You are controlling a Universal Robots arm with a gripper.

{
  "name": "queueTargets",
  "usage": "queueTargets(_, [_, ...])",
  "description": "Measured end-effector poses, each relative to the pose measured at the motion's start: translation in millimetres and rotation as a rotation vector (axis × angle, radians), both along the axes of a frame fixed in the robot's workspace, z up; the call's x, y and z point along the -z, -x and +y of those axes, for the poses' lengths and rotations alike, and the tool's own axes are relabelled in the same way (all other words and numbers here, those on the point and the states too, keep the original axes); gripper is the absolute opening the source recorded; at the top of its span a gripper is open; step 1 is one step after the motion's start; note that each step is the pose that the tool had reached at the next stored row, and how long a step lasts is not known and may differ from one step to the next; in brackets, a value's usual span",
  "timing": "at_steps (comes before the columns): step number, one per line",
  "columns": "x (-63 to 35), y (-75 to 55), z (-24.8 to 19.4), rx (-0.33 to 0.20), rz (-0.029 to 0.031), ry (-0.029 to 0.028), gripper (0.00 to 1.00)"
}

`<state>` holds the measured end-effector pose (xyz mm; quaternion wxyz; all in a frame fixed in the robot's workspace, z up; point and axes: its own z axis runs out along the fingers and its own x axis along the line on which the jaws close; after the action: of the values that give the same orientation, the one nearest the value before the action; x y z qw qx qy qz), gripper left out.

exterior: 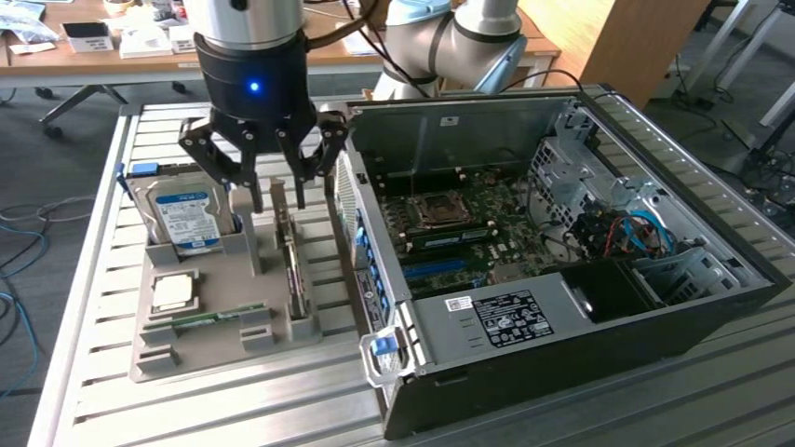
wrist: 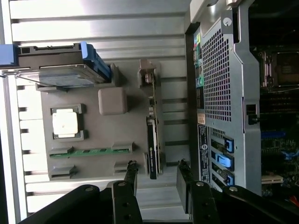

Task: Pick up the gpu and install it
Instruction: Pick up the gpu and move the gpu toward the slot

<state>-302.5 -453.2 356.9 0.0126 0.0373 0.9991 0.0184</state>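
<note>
Your black gripper hangs wide open above the thin dark gpu card; slatted aluminium table, wooden desk behind.

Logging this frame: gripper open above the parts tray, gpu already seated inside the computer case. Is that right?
No. The gpu is not in the computer case; it stands on edge in the parts tray, as the exterior view shows. The gripper is open above that tray.

Exterior: high, oblique. Wrist: close, straight down. Shared: parts tray.
</note>
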Motion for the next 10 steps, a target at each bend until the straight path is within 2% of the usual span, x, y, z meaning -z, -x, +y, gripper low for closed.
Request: queueTargets(10, [3.9, 0.0, 0.0, 0.0, 0.0002, 0.0001, 0.47])
